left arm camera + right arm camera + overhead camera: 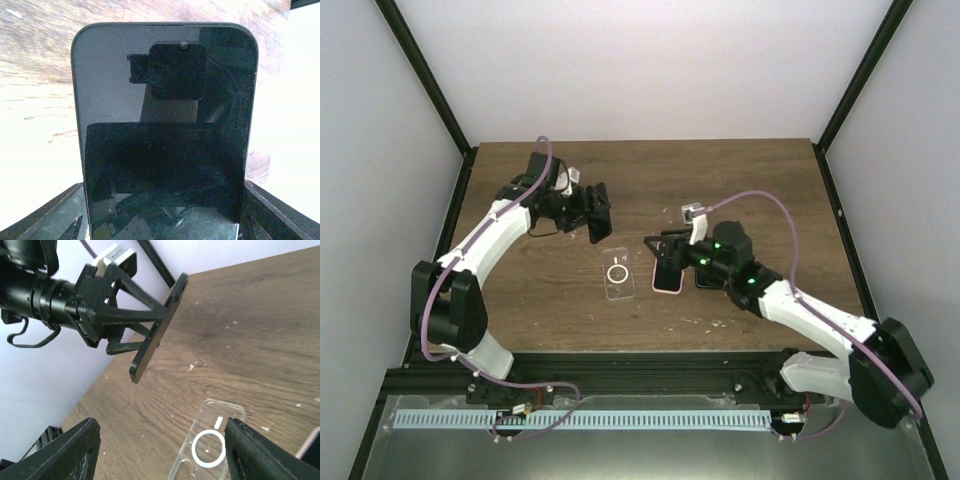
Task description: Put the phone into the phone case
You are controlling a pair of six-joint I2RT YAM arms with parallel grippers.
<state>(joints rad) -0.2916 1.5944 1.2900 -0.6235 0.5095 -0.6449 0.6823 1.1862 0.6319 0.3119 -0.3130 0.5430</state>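
Note:
My left gripper [586, 212] is shut on a black phone [600, 218] and holds it edge-down above the table, behind the case. In the left wrist view the phone [165, 100] fills the frame, its dark screen towards the camera, pinched between both fingers [55, 217]. The clear phone case [618, 274] with a white ring lies flat on the table. My right gripper [662, 256] is open and empty just right of the case. In the right wrist view the case [212, 442] lies between its spread fingers [75, 450], with the held phone [157, 332] beyond.
A pink-rimmed flat object [668, 277], a second phone or case, lies on the wooden table [760, 190] under my right gripper; its corner shows in the right wrist view [311, 442]. Black frame posts stand at the table's back corners.

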